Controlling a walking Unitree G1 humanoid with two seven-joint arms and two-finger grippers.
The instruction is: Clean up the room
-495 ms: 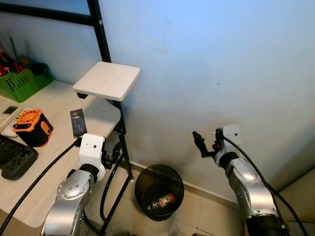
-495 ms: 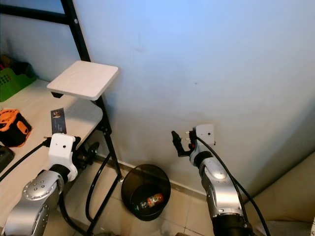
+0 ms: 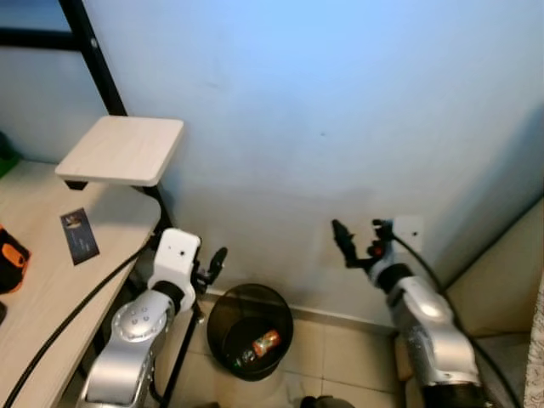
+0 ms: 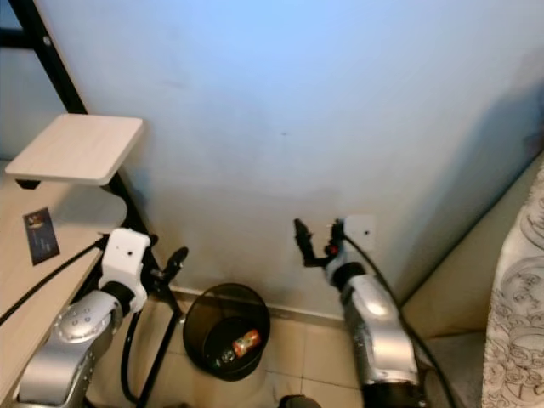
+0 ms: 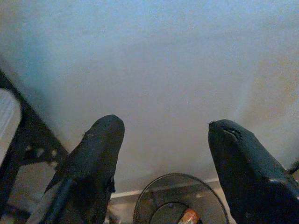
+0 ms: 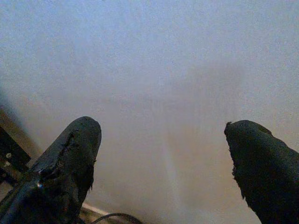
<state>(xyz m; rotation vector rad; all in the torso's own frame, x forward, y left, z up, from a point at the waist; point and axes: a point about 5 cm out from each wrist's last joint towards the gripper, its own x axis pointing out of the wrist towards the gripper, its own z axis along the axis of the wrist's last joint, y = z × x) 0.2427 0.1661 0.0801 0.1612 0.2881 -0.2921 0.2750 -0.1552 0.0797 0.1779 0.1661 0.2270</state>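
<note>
Room tidy-up: wall (image 3: 323,102) ahead, desk (image 3: 34,280) on left. Black bin (image 3: 248,327) on floor between arms, bottle (image 3: 259,343) already inside. Left gripper (image 5: 161,154) and right gripper (image 6: 161,154) both spread apart, empty. Looks between jobs. Next: find more mess, go grab.

Round black mesh waste bin (image 3: 249,330) stands upright on the pale tiled floor at six o'clock, close against the wall. Inside it, a small bottle with an orange-red label (image 3: 265,342) lies tilted on its side.
</note>
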